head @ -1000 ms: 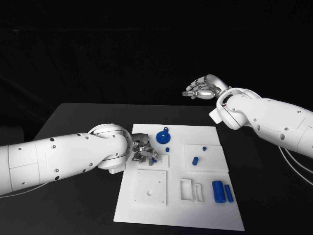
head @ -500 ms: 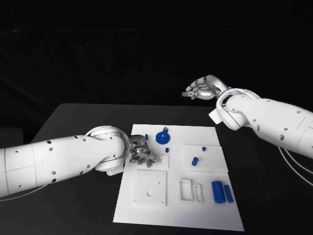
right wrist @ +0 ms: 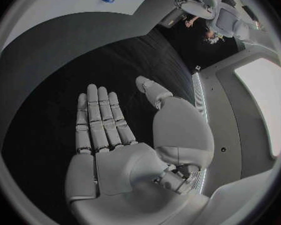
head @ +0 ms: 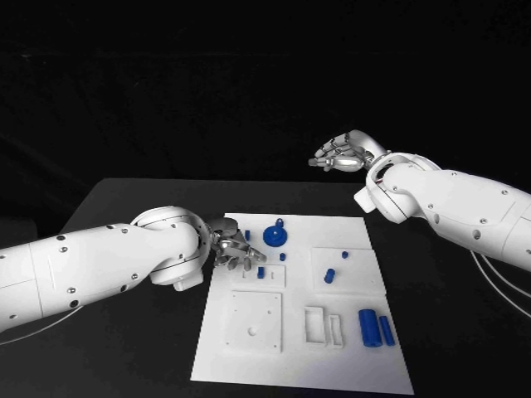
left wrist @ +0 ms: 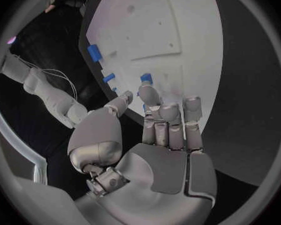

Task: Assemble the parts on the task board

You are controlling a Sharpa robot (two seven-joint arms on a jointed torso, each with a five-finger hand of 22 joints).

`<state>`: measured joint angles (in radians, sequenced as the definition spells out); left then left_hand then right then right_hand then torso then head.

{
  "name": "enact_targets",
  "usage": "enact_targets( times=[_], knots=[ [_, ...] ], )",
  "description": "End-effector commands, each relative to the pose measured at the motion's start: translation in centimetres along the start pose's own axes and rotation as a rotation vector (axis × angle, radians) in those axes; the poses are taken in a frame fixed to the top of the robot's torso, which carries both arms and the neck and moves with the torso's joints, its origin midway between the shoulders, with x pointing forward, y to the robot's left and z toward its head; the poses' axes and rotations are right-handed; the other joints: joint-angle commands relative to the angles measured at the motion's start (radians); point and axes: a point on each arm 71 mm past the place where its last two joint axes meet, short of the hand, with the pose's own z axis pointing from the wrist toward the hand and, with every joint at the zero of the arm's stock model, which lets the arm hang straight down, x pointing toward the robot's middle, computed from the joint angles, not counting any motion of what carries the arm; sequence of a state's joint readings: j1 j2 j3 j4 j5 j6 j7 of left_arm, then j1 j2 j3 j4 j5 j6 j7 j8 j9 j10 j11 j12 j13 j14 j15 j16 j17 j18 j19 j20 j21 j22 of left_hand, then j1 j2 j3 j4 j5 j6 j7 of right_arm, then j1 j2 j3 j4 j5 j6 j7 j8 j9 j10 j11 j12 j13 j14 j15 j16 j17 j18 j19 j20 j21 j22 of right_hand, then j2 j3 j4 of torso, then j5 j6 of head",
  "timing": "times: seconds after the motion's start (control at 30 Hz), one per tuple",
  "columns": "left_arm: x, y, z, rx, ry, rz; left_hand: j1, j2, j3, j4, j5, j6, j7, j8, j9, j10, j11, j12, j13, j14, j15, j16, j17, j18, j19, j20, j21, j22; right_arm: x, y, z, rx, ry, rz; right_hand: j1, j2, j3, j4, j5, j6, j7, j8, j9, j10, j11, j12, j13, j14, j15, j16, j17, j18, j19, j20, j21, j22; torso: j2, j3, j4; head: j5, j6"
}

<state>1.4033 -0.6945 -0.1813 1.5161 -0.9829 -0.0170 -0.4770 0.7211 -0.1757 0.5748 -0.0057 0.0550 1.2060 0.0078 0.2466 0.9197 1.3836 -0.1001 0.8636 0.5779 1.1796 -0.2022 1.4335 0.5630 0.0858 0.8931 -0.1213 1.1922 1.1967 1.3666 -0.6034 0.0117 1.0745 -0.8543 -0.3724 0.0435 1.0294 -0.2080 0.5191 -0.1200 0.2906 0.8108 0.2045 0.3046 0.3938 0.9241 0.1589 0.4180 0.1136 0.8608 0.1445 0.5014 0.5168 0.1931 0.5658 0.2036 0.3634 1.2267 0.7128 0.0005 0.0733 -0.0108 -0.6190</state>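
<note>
The white task board (head: 299,365) lies in the middle of the black table. My left hand (head: 232,247) hovers at the board's far left edge, fingers apart and holding nothing; the left wrist view shows the open left hand (left wrist: 159,135) over the board (left wrist: 153,25). Just beside its fingertips a small blue peg (head: 260,271) stands in a raised white square; the peg (left wrist: 146,78) sits close to one fingertip. A round blue gear-like part (head: 275,236) lies at the far end. My right hand (head: 343,153) is held high beyond the board, its palm (right wrist: 115,135) flat and empty.
Two blue cylinders (head: 368,325) lie side by side at the board's near right. Smaller blue pieces (head: 329,275) dot the right middle. A raised square plate with holes (head: 255,319) and a slotted white block (head: 316,322) occupy the near half. Black table (head: 122,207) surrounds the board.
My left hand has moved only slightly beside the raised square, and the small blue peg now shows standing there. The right arm has barely moved.
</note>
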Motion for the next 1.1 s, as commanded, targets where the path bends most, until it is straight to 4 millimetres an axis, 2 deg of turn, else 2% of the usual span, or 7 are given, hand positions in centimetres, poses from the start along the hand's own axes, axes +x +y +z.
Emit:
enact_targets(
  times=[0.03, 0.3, 0.43, 0.63, 0.83, 0.9, 1.1],
  knots=[
    [-1.0, 0.1, -0.1, 0.002, -0.030, -0.050, 0.018, 0.004, -0.004, 0.005, -0.003, -0.023, 0.004, -0.013, -0.002, -0.011, 0.002, -0.016, -0.009, -0.008, 0.000, -0.015, -0.010, 0.006, -0.008, -0.146, -0.009, -0.006, 0.0, 0.0, 0.0, -0.009, 0.009, 0.001, -0.009, -0.001, -0.003, -0.002, 0.005, -0.009, 0.000, 0.000, -0.001, 0.006, 0.002, -0.007, -0.002, -0.006, -0.001, -0.004, -0.001, -0.006, -0.005, 0.001, -0.006, 0.001, 0.000, 0.0006, -0.0003, 0.000, 0.007],
    [-4.2, 1.3, 0.7, -0.034, -0.077, -0.097, 0.056, 0.000, -0.015, -0.003, -0.001, -0.073, 0.022, -0.048, -0.024, -0.017, 0.018, -0.044, -0.026, -0.008, 0.015, -0.043, -0.030, 0.000, -0.014, -0.143, -0.019, -0.023, -0.2, -0.3, 0.0, -0.002, 0.007, 0.001, -0.009, -0.001, -0.003, -0.002, 0.005, -0.009, 0.000, 0.000, -0.002, 0.006, 0.002, -0.007, -0.003, -0.007, 0.000, -0.004, -0.001, -0.006, -0.006, 0.001, -0.007, 0.002, 0.001, 0.0006, -0.0008, 0.001, 0.017],
    [-5.2, 1.9, 1.6, -0.064, -0.090, -0.090, 0.070, -0.008, -0.020, -0.003, 0.000, -0.132, 0.040, -0.079, -0.042, -0.028, 0.035, -0.055, -0.031, -0.014, 0.030, -0.056, -0.039, -0.004, -0.023, -0.140, -0.027, -0.033, -0.2, -0.3, 0.0, -0.001, 0.009, 0.002, -0.008, -0.001, -0.003, -0.002, 0.006, -0.009, 0.000, 0.000, -0.002, 0.006, 0.002, -0.007, -0.003, -0.007, 0.000, -0.004, -0.002, -0.006, -0.006, 0.001, -0.007, 0.002, 0.002, 0.0001, -0.0011, -0.001, 0.020],
    [-6.3, 2.1, 3.0, -0.097, -0.109, -0.064, 0.072, -0.006, -0.025, 0.005, -0.001, -0.150, 0.047, -0.085, -0.046, -0.034, 0.042, -0.060, -0.033, -0.019, 0.037, -0.060, -0.043, -0.007, -0.030, -0.136, -0.030, -0.038, -0.2, -0.3, 0.0, 0.000, 0.008, 0.002, -0.008, 0.000, -0.003, -0.002, 0.006, -0.009, 0.000, 0.000, -0.002, 0.007, 0.002, -0.007, -0.004, -0.007, 0.000, -0.004, -0.002, -0.006, -0.006, 0.001, -0.007, 0.003, 0.002, 0.0006, 0.0007, -0.003, 0.019],
    [-7.0, 2.2, 4.2, -0.126, -0.112, -0.043, 0.066, -0.004, -0.030, 0.018, -0.001, -0.161, 0.051, -0.088, -0.050, -0.038, 0.046, -0.063, -0.034, -0.023, 0.041, -0.062, -0.045, -0.009, -0.035, -0.133, -0.032, -0.041, -0.1, -0.2, 0.0, -0.002, 0.010, 0.003, -0.009, 0.000, -0.003, -0.001, 0.007, -0.009, 0.000, 0.000, -0.002, 0.007, 0.002, -0.007, -0.004, -0.007, 0.000, -0.004, -0.002, -0.006, -0.006, 0.002, -0.008, 0.003, 0.004, -0.0010, -0.0029, -0.001, 0.022],
    [-7.2, 2.4, 4.4, -0.131, -0.113, -0.043, 0.065, -0.004, -0.031, 0.022, -0.001, -0.165, 0.052, -0.090, -0.051, -0.040, 0.047, -0.064, -0.035, -0.025, 0.042, -0.063, -0.046, -0.009, -0.037, -0.132, -0.033, -0.042, -0.1, -0.2, 0.0, -0.002, 0.010, 0.003, -0.009, 0.000, -0.003, -0.001, 0.007, -0.009, 0.000, 0.000, -0.002, 0.007, 0.002, -0.007, -0.005, -0.008, 0.000, -0.004, -0.002, -0.006, -0.006, 0.002, -0.008, 0.003, 0.004, -0.0005, -0.0028, -0.001, 0.021],
    [-7.3, 2.3, 4.7, -0.136, -0.101, -0.043, 0.063, -0.005, -0.035, 0.031, -0.002, -0.175, 0.055, -0.093, -0.053, -0.043, 0.050, -0.065, -0.035, -0.028, 0.045, -0.063, -0.047, -0.009, -0.040, -0.130, -0.033, -0.043, 0.0, -0.1, 0.0, -0.004, 0.011, 0.003, -0.009, 0.000, -0.003, -0.001, 0.007, -0.010, 0.000, 0.000, -0.002, 0.007, 0.002, -0.007, -0.005, -0.008, 0.000, -0.004, -0.003, -0.006, -0.006, 0.002, -0.008, 0.003, 0.006, -0.0008, -0.0022, -0.009, 0.021]
  ],
)
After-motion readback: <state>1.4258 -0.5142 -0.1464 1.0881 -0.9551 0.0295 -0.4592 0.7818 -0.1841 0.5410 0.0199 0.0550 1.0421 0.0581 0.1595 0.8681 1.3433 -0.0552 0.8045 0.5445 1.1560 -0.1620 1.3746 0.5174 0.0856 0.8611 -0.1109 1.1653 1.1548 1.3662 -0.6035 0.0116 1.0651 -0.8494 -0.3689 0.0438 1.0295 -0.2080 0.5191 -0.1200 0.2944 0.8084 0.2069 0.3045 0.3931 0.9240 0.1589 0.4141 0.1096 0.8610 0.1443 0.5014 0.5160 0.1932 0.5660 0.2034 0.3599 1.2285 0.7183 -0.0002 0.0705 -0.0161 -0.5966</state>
